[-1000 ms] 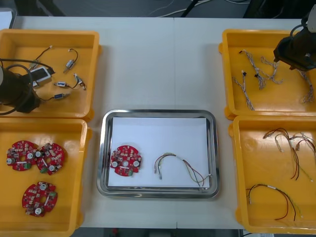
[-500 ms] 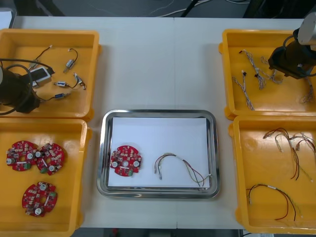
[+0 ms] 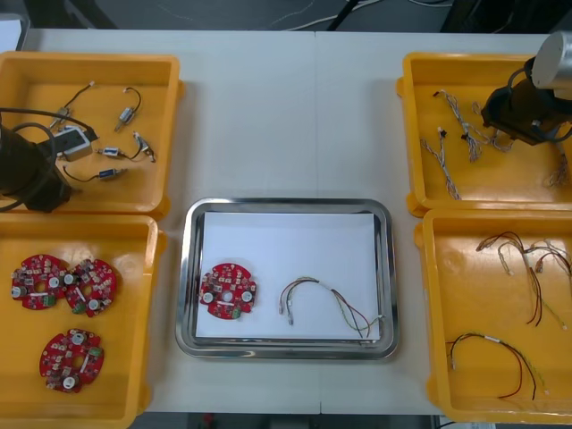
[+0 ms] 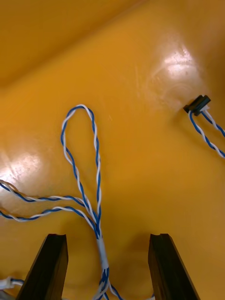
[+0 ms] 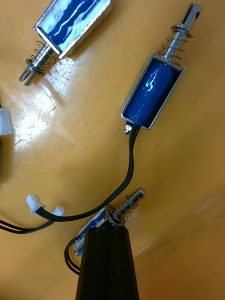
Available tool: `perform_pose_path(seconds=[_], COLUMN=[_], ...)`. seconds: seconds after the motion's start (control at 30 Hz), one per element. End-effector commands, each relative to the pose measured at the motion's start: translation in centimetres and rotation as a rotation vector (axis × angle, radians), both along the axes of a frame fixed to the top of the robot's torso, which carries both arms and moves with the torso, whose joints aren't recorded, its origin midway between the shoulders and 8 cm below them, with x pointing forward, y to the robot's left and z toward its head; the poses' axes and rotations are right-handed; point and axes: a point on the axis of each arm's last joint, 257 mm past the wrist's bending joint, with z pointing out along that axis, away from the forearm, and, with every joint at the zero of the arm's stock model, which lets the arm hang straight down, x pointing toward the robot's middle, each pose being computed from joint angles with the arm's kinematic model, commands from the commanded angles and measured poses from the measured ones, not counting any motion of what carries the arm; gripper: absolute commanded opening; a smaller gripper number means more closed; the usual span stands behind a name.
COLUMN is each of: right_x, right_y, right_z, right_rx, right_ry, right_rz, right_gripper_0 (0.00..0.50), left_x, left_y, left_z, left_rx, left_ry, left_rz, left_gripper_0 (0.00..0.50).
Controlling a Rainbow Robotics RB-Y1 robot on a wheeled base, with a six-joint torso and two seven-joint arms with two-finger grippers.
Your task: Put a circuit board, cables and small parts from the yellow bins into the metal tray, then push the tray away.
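Light table (image 3: 286, 116) | right gripper (image 4: 105, 239) hovering in far right yellow bin (image 3: 465, 59), fingers spread astride twisted blue-white cable (image 4: 96, 168) | left gripper (image 5: 107, 229) pointing down, fingers pressed together over small metal part (image 5: 127, 205)

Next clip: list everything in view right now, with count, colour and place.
yellow bins: four, two at each side.
metal tray: one, shiny rim, white inside, between the bins.
circuit boards: four, red; one in the tray, three in the near left bin.
red and yellow cable: one, in the tray.
twisted cables: several, blue and white, far right bin.
loose cables: several, red, yellow and black, near right bin.
small metal parts: several, blue-bodied, black leads, far left bin.
left gripper: black, shut, tips at a small part, far left bin.
right gripper: black, open, astride a twisted cable, far right bin.
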Motion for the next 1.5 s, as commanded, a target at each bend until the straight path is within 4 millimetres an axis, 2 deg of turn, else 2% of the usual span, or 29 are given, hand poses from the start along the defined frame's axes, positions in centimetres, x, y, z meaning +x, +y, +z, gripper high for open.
perform_pose_path(seconds=[0.03,0.07,0.13,0.27,0.4,0.7,1.3,1.37,1.4,1.43,1.47,1.5], right_x=[1.3,1.3,1.3,1.2,1.2,0.6,-0.3,-0.3,-0.3,-0.3,-0.3,-0.2], right_y=[1.1,1.1,1.1,1.0,0.9,0.5,-0.5,-0.5,-0.5,-0.6,-0.4,-0.4], right_z=[1.9,1.9,2.0,1.9,1.7,0.6,-1.7,-1.7,-1.7,-1.7,-1.7,-1.6], right_rx=[-0.012,-0.013,-0.012,-0.004,-0.006,-0.010,-0.027,-0.029,-0.027,-0.029,-0.025,-0.023], right_ry=[-0.044,-0.044,-0.044,-0.045,-0.042,-0.026,-0.004,-0.003,-0.004,-0.004,-0.004,-0.006], right_rz=[0.043,0.045,0.045,0.043,0.043,0.044,0.049,0.049,0.049,0.048,0.050,0.050], right_gripper_0=[0.500,0.500,0.500,0.500,0.500,0.500,0.500,0.411,0.289,0.090,0.000,0.000], left_x=[-1.4,-1.3,-1.2,-1.1,-1.5,-2.4,-1.1,-0.9,-0.8,-0.7,-0.5,-0.4], left_y=[-1.4,-1.5,-1.4,-1.5,-1.3,-0.6,0.3,0.4,0.5,0.5,0.6,0.6], left_z=[-2.3,-2.2,-2.1,-1.6,-0.9,1.6,3.6,3.9,4.2,4.4,4.5,4.6], left_rx=[-0.023,-0.023,-0.024,-0.021,-0.021,-0.005,0.003,0.003,0.005,0.006,0.008,0.011], left_ry=[0.042,0.041,0.039,0.034,0.047,0.058,-0.002,-0.010,-0.017,-0.020,-0.026,-0.032], left_rz=[-0.044,-0.046,-0.046,-0.052,-0.050,-0.053,-0.042,-0.042,-0.040,-0.039,-0.038,-0.042], left_gripper_0=[0.000,0.013,0.112,0.247,0.291,0.299,0.299,0.299,0.299,0.301,0.298,0.301])
